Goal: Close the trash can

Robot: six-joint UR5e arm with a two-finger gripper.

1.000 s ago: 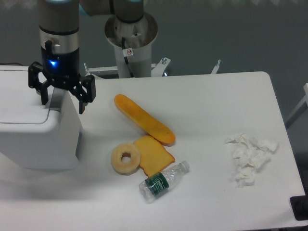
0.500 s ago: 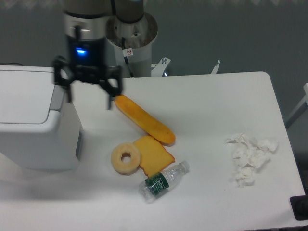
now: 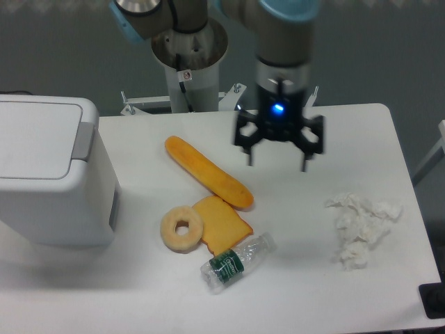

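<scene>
Black and angular, the hand is seen spread wide with nothing between its two fingers, which point down at the bench; a blue light is lit on the body above them. It is hung over bare white bench surface, well apart from the trash can and to that bin's right.

Nearest the hand, between it and the trash can, a long, smooth orange loaf-shaped piece is laid at a slant. Touching its lower end, a flat orange slice with rounded corners is found, and just beside that, on the trash can's side, a pale ring with a hole through its middle. A small clear plastic bottle with a green label is laid on its side against the slice's lower edge. Farthest from the trash can, a heap of crumpled white tissue is seen.

The trash can itself, a big white plastic box with rounded corners, is stood at the bench's left edge. Its flat lid is down, and a grey tab is set at the lid's right side.
</scene>
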